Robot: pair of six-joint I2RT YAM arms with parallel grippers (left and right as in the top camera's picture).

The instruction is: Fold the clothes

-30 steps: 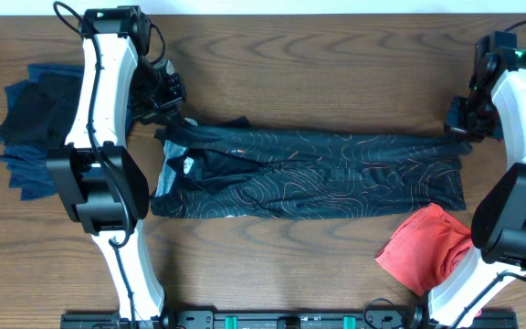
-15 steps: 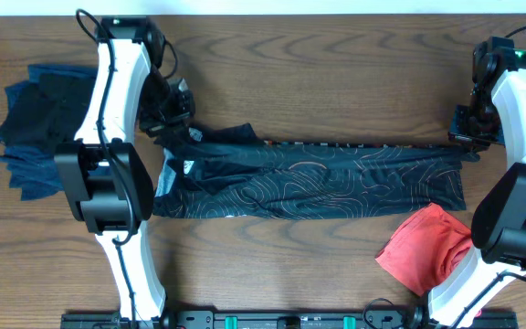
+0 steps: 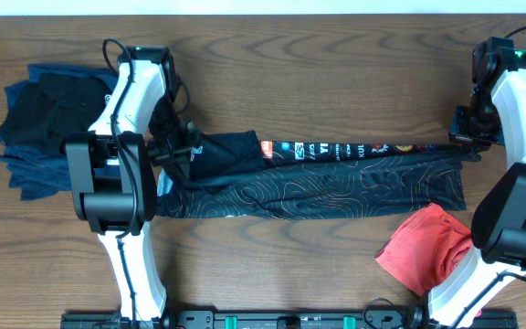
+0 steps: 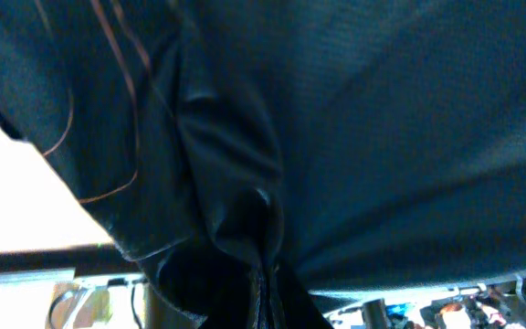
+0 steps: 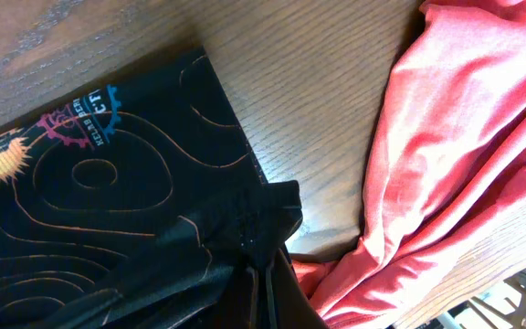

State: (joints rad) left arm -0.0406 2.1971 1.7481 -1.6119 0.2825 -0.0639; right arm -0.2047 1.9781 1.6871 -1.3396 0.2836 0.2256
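Note:
The black shirt (image 3: pixel 336 187) with thin orange contour lines lies stretched left to right across the table. Its back edge lies flat on the table, showing a strip of red-white lettering (image 3: pixel 331 147). My left gripper (image 3: pixel 186 152) is shut on the shirt's left back corner. In the left wrist view dark cloth (image 4: pixel 354 119) fills the frame and bunches into the left gripper (image 4: pixel 265 291). My right gripper (image 3: pixel 465 143) is shut on the right back corner. The right wrist view shows the shirt's fabric (image 5: pixel 89 201) pinched in the right gripper (image 5: pixel 265 274).
A red garment (image 3: pixel 425 247) lies crumpled at the front right, and its cloth (image 5: pixel 464 137) shows beside the shirt's corner. A navy and black pile (image 3: pixel 36 123) sits at the far left. The bare wooden table (image 3: pixel 336 82) shows behind the shirt.
My left gripper has come forward and slightly right with the shirt's corner, drawing the held layer off the back edge and baring the lettering. The right arm has held still.

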